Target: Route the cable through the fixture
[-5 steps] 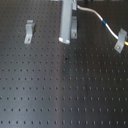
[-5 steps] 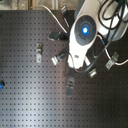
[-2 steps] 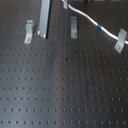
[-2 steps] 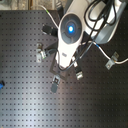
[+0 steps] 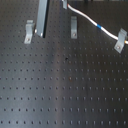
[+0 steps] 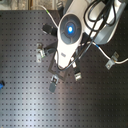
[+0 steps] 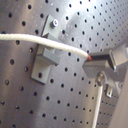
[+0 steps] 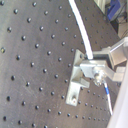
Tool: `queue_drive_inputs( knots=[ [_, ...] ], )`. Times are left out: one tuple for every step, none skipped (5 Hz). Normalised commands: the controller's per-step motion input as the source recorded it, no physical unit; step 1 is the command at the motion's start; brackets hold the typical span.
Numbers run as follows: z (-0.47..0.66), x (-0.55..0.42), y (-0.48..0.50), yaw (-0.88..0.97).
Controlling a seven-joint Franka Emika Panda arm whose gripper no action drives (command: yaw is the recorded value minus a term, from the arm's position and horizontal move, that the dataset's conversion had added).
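The cable (image 5: 85, 18) is a thin white cord with a blue band (image 5: 98, 26). In the first exterior view it runs from the top edge down to the right-hand clip (image 5: 120, 40). In the first wrist view the cable (image 7: 45, 42) crosses a grey clip fixture (image 7: 46, 52) and ends at my gripper (image 7: 102, 62), which is shut on it. The second wrist view shows the cable (image 8: 82, 32) meeting the same fixture (image 8: 80, 77) beside the gripper (image 8: 102, 67). I cannot tell whether the cord sits in the slot. The white arm (image 6: 69, 32) hides the gripper in the second exterior view.
A black perforated board (image 5: 65, 90) carries more grey clips, at the left (image 5: 30, 32) and the middle (image 5: 74, 26). A broad grey metal bar (image 5: 42, 17) hangs just right of the left clip. Dark hoses (image 6: 100, 17) trail from the arm. Something small and blue (image 6: 1, 85) lies at the second exterior view's left edge.
The arm, the grey bar and the held cable end have moved toward the first exterior view's left. In the second exterior view the arm shifted left.
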Motion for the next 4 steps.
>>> queue_drive_inputs(
  knots=[
    [0.33,0.050,0.121,0.00],
    [0.31,0.023,0.146,0.02],
    [0.00,0.014,0.029,0.00],
    [0.25,0.107,0.219,0.11]
  ],
)
